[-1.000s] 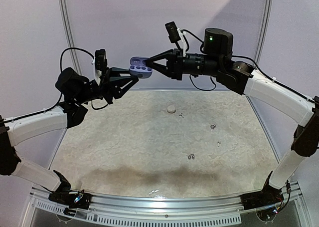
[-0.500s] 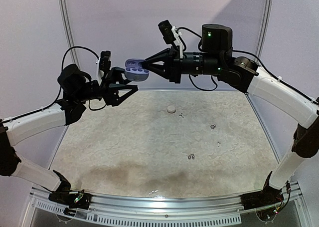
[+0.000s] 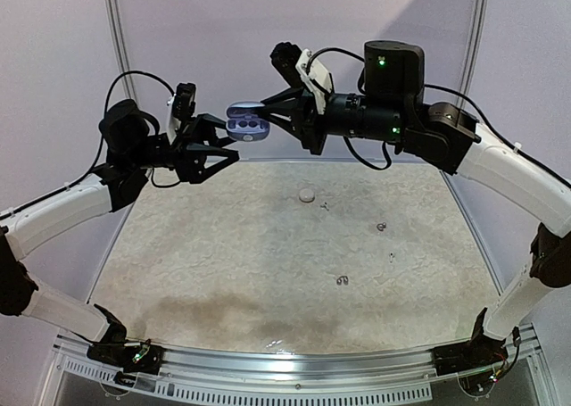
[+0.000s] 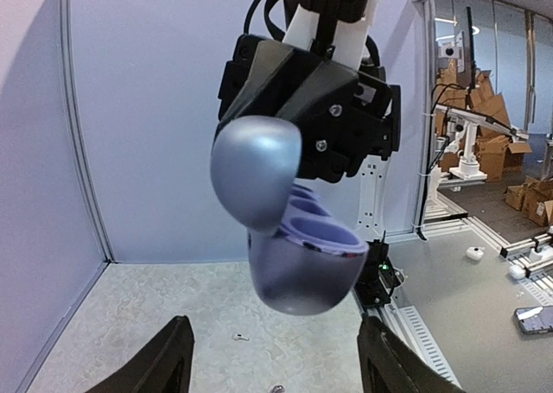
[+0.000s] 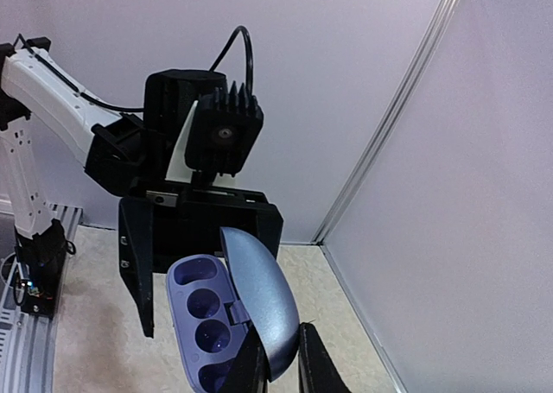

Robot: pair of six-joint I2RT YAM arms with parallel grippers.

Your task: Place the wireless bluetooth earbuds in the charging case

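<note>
Above the table's far edge, the top view shows the right claw (image 3: 260,118) clamped on the open charging case (image 3: 247,124). The left claw (image 3: 227,137) is just beside it, jaws apart. Well below both claws, the earbuds (image 3: 342,280) lie scattered on the table (image 3: 223,272).

Only the left wrist view shows the case's rounded underside and lid (image 4: 256,170), above its own spread fingers (image 4: 168,363).

The right wrist view shows the case's round wells. Its fingers (image 5: 252,367) seem to pinch the case near the hinge.

Lilac charging case (image 3: 247,122), lid open, hanging aloft at 12 o'clock; tiny silver earbuds (image 3: 382,227) lying scattered below, 1 to 4 o'clock.
</note>
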